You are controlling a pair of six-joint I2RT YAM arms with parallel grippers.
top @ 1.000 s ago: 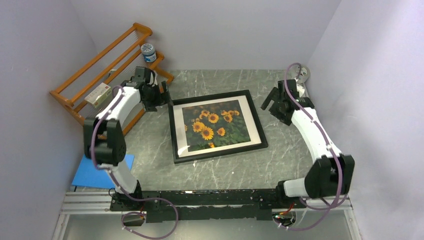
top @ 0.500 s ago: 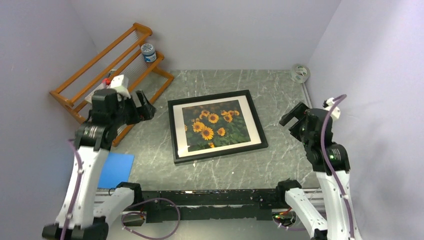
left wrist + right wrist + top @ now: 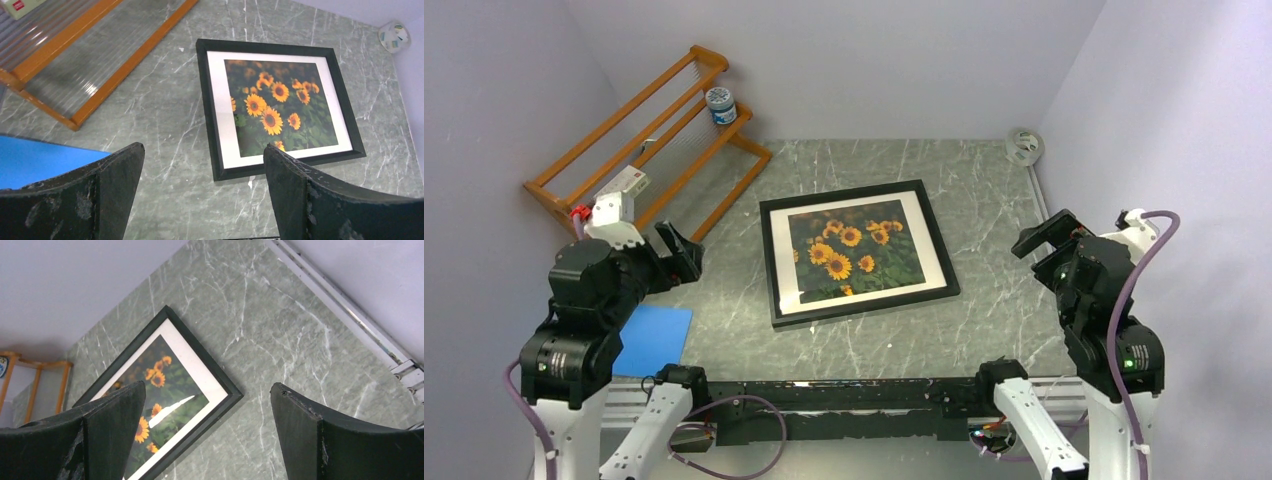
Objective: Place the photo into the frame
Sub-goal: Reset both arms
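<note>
Between left gripper (image 3: 681, 250) and right gripper (image 3: 1046, 245), well apart from both: photo (image 3: 856, 247) seated inside frame (image 3: 265, 48), flat on bench (image 3: 984, 190). Both grippers gape empty. We judge insertion done; next move calls only for parking clear.

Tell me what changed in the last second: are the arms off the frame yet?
Both arms drew back toward the near edge: the left gripper left the frame's far-left corner and now hangs near the blue sheet; the right gripper retreated from the far-right corner. Both are open and empty; nothing taken or released. The frame with the photo inside, the rack and the jar stayed put.
</note>
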